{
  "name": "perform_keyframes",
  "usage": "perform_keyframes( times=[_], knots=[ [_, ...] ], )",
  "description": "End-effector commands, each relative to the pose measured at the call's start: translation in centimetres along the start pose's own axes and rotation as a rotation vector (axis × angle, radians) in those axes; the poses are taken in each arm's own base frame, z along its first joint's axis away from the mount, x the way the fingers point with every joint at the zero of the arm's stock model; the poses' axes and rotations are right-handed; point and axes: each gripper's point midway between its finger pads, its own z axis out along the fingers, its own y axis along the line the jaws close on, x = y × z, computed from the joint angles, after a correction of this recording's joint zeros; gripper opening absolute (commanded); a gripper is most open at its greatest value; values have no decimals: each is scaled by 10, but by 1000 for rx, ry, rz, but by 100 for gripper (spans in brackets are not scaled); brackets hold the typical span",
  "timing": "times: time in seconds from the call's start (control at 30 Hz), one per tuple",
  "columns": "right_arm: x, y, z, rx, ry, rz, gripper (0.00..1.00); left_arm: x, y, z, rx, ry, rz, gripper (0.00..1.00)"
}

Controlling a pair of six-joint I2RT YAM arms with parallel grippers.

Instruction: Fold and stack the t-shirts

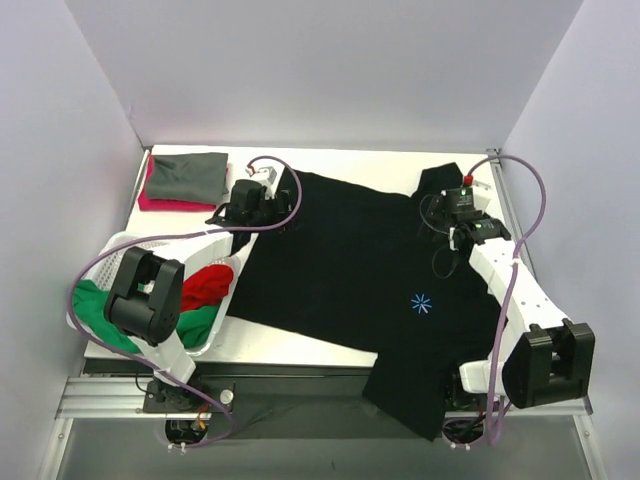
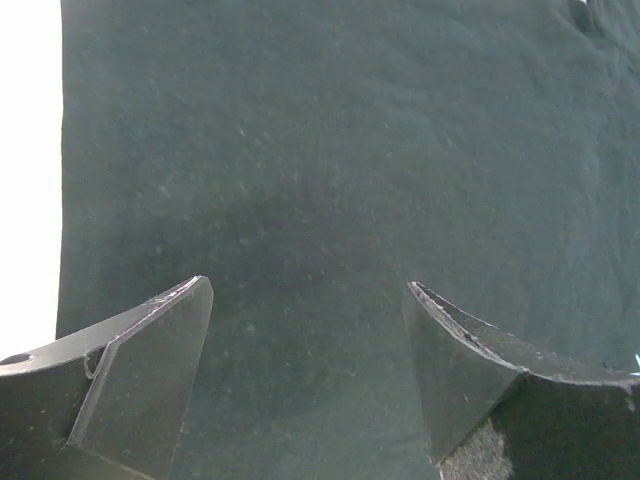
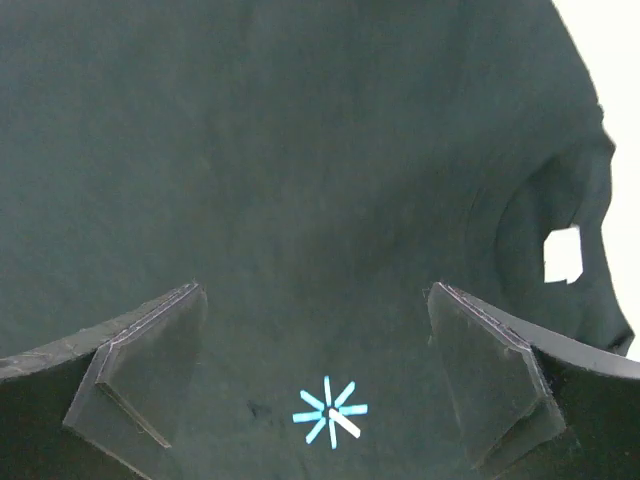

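Currently my left gripper (image 2: 310, 290) and right gripper (image 3: 315, 290) both gape wide and empty over the black t-shirt (image 1: 340, 250), spread across the table (image 1: 340, 162) with one part hanging off the near edge toward the right corner, so that overhang may drag any fold crooked.

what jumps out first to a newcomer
A black t-shirt sprawls across the table, part spilling over the near edge, a light-blue starburst towards its right. The left end effector and right end effector hover open above it; a white basket at left holds a red shirt and a green shirt.
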Motion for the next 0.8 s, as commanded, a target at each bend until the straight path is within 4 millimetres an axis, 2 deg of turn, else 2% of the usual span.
perform_keyframes(
  times=[0.0,0.1,0.23,0.27,0.3,0.33,0.4,0.47,0.5,0.53,0.6,0.63,0.77],
  knots=[
    [27,3,9,-8,83,59,100,-13,-18,-1,89,-64,-11,88],
    [48,7,20,-16,167,44,100,-2,-13,9,85,-39,-39,88],
    [59,12,30,-24,216,50,100,7,-2,19,41,-20,-54,88],
    [63,14,34,-31,233,45,100,12,3,22,20,-5,-60,88],
    [67,21,38,-63,262,51,100,9,10,26,-23,-9,-62,88],
    [72,22,43,-58,284,50,100,19,17,29,-55,30,-67,87],
    [75,24,47,-65,302,55,100,14,21,32,-87,32,-49,87],
    [79,25,54,-73,322,56,100,23,27,34,-127,71,-29,87],
    [80,27,55,-85,329,59,100,16,29,36,-150,54,-17,87],
    [85,30,57,-104,355,64,100,28,35,36,-186,107,-10,87],
    [85,32,62,-122,364,78,100,24,38,38,-210,107,9,87],
    [88,33,65,-129,380,79,100,31,42,41,-222,130,13,87],
    [91,33,74,-127,405,89,100,35,45,48,-230,153,15,87]
  ],
)
